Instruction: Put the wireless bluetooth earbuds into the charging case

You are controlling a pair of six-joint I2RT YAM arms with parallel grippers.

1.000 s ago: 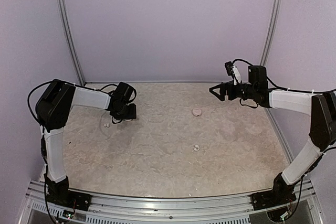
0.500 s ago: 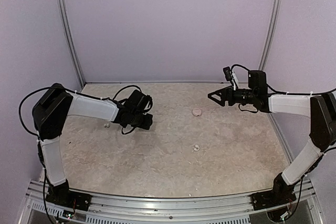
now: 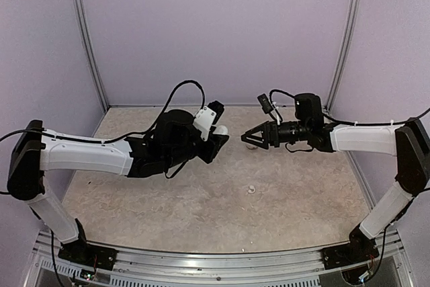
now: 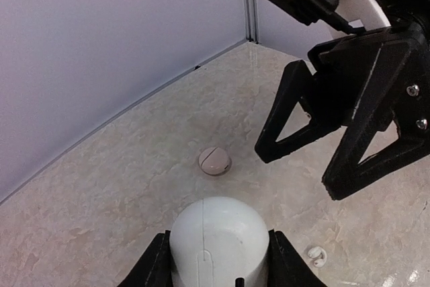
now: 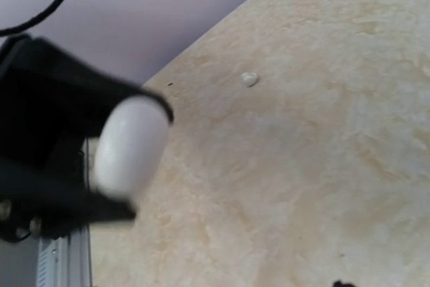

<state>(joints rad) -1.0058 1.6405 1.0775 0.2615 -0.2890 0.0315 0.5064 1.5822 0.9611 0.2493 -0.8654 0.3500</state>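
Nearest, one earbud (image 3: 251,189) lies alone on the table (image 3: 168,213). Beyond and raised, the left gripper (image 3: 213,138) clamps the white case (image 4: 218,240). The right gripper (image 3: 250,140) faces it, fingers spread and empty. It should likely approach squarely and close gently.

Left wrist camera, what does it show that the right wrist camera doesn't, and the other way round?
Only the left wrist view shows the right pincer, open and facing it, the round pinkish case lying on the table, and a small earbud at lower right. Only the right wrist view shows an earbud near the wall; I cannot tell whether it is the same one. Both show the white case gripped in the left pincer, though it is blurred in the right wrist view.
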